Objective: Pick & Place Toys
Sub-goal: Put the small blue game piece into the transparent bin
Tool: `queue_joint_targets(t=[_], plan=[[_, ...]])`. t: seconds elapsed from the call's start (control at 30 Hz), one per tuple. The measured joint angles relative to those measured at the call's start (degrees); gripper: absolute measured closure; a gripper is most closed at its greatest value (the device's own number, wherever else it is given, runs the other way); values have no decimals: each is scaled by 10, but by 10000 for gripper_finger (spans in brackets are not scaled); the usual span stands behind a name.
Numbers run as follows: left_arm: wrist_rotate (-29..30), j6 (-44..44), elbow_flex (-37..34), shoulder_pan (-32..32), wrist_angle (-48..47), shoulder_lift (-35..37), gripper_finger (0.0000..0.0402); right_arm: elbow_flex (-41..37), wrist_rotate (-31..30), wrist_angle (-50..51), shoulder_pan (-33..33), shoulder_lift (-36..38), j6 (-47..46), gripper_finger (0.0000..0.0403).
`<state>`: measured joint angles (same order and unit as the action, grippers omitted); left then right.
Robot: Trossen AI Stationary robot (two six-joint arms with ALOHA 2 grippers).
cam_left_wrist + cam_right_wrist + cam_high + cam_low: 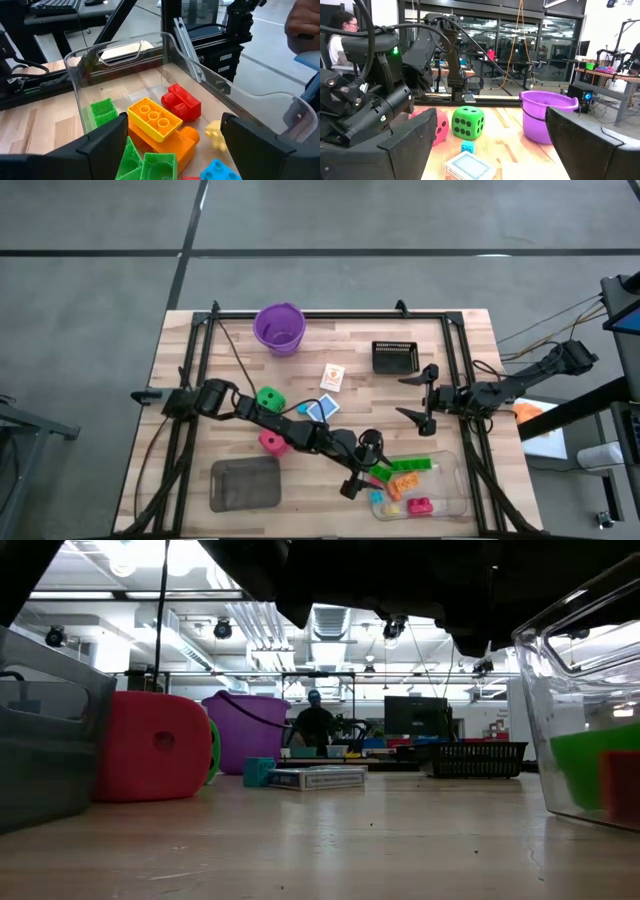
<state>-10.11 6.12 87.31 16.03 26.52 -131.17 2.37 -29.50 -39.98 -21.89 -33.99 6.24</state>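
Note:
My left gripper (368, 467) is open and empty over the left end of the clear tray (455, 502). Its fingers stand on either side of the bricks inside and touch none: a yellow brick (152, 118) on an orange one (176, 144), a red brick (181, 102), green bricks (103, 111) and a blue one (220, 171). My right gripper (408, 398) is open and empty above the table's right part. A green die (268, 397), a red die (272, 442), two picture cards (332, 377) (322, 410) and a small blue brick (467, 146) rest on the table.
A purple cup (280, 327) stands at the far edge and a black basket (394, 356) to its right. A grey tray (245, 483) lies near the front left. A black frame rail (462, 380) runs along the table's sides. A person (316, 722) is in the room behind.

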Motion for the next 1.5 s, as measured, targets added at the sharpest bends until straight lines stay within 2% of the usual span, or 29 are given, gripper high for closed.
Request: queue_joint_targets(t=[0.43, 0.57, 0.73, 1.03, 1.13, 1.27, 1.5], plan=[[18, 44, -9, 0, -160, 97, 78, 0, 0, -1, 0, -13, -1, 40], [50, 46, -33, 1, -193, 135, 78, 0, 0, -3, 0, -11, -3, 40], [123, 55, -81, 0, -244, 192, 78, 0, 0, -3, 0, -12, -3, 40], [315, 17, -189, -17, -346, 298, 78, 0, 0, -5, 0, -12, -3, 40], [317, -20, -221, -39, -379, 317, 78, 0, 0, -8, 0, -12, -3, 40], [293, -113, -251, -81, -419, 321, 78, 0, 0, -9, 0, -14, -3, 40], [268, -233, -259, -136, -476, 307, 78, 0, 0, -9, 0, -14, -2, 40]])
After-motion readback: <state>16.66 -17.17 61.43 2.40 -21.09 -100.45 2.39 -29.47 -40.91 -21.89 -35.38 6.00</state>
